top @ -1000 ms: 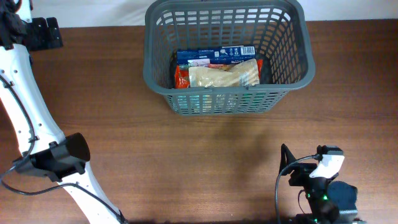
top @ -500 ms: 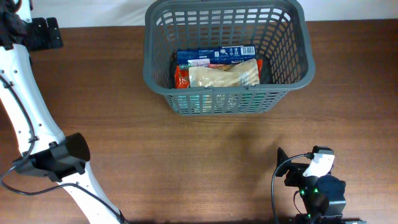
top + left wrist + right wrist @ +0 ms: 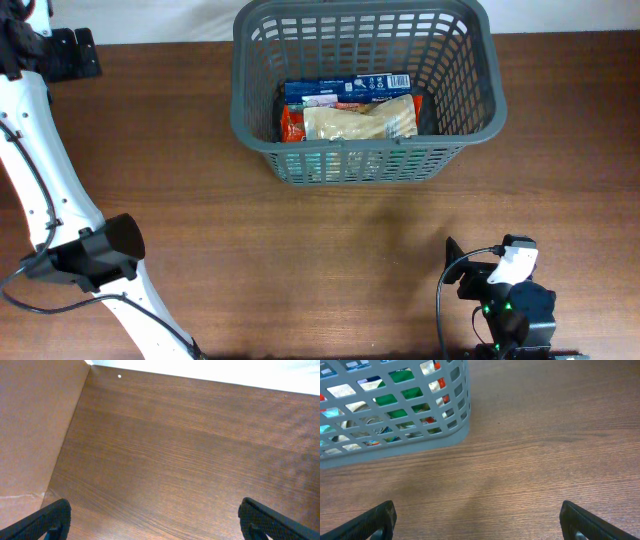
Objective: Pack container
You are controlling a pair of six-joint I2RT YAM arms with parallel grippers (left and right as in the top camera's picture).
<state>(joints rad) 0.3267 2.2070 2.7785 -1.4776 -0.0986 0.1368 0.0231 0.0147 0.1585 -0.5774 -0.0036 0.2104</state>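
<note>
Overhead: dark grey slotted plastic basket (image 3: pixel 365 160), rounded corners, sits centre at the far edge of the brown wood-grain desk (image 3: pixel 200 200). Several packs inside, among them a blue box (image 3: pixel 345 88), red packet (image 3: pixel 290 125), beige bag (image 3: pixel 360 122) and something green.
Left wrist: left tool (image 3: pixel 157 522) spread wide, gripping nothing.
Right wrist: right tool (image 3: pixel 482 522) likewise; basket up-left, well apart.

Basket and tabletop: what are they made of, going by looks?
Basket: likely moulded plastic, matte grey. The signs are one-piece slotted lattice walls, rounded corners and a smooth rim.
Tabletop: dark brown wood grain with a low sheen and streaks running along its length. Solid wood, veneer or laminate cannot be told.
</note>
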